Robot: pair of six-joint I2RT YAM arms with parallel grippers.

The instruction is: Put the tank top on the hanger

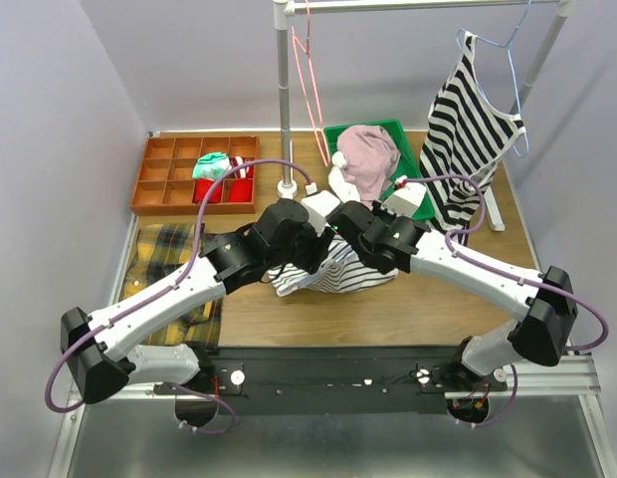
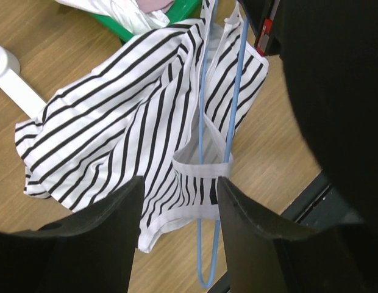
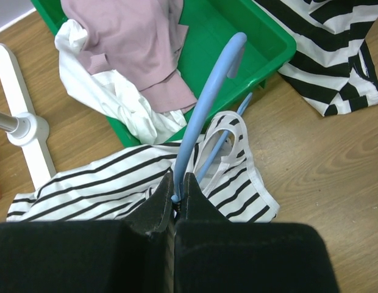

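The tank top lies mid-frame, the right gripper clamped on the hanger, the left gripper spread open above.

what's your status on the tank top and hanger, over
Right gripper shut on hanger. Left gripper open over tank top strap. Hanger wire runs under that strap, top not yet hung. Green bin close behind.
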